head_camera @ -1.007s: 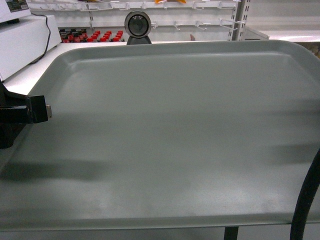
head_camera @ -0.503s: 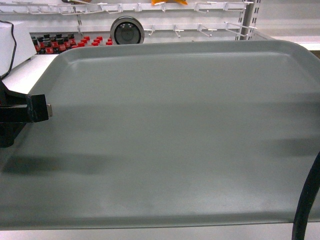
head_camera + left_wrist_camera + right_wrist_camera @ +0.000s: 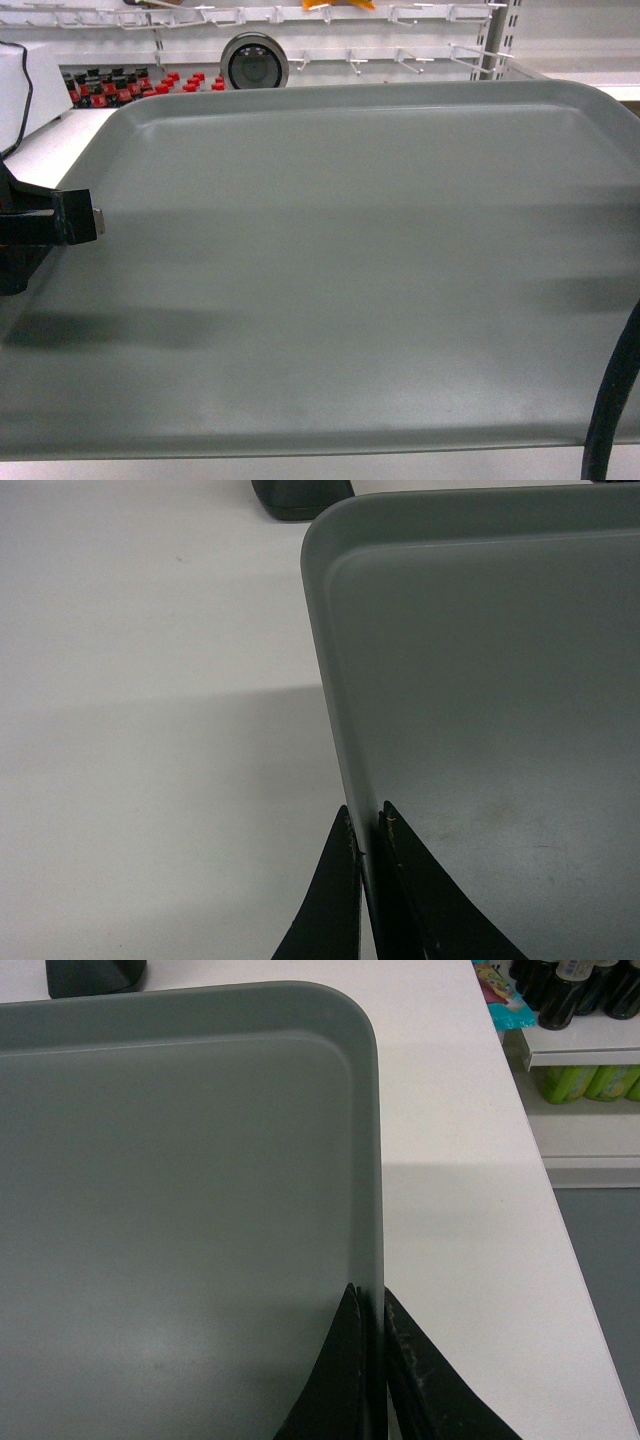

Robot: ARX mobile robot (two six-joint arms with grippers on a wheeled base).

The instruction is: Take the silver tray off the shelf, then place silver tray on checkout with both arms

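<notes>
The silver tray [image 3: 340, 260] fills most of the head view, lying flat over the white checkout [image 3: 150, 730] and casting a shadow on it. My left gripper [image 3: 368, 825] is shut on the tray's left rim, one jaw outside the rim and one inside; it also shows as a black block at the tray's left edge, left gripper [image 3: 70, 220]. My right gripper [image 3: 372, 1305] is shut on the tray's right rim in the same way. In the head view only the right arm's black cable [image 3: 612, 400] shows. The checkout [image 3: 470, 1210] extends past the tray's right side.
A round dark device [image 3: 254, 62] stands on the checkout just beyond the tray's far edge; its base [image 3: 300, 495] is near the far left corner. White shelf boards [image 3: 585, 1058] with bottles stand right of the checkout. Hook racks [image 3: 350, 15] and red-capped bottles [image 3: 120, 85] line the back.
A second ago the background slid left in the head view and a white box at the left left the frame. Since half a second ago nothing has moved; both grippers stay shut on the tray.
</notes>
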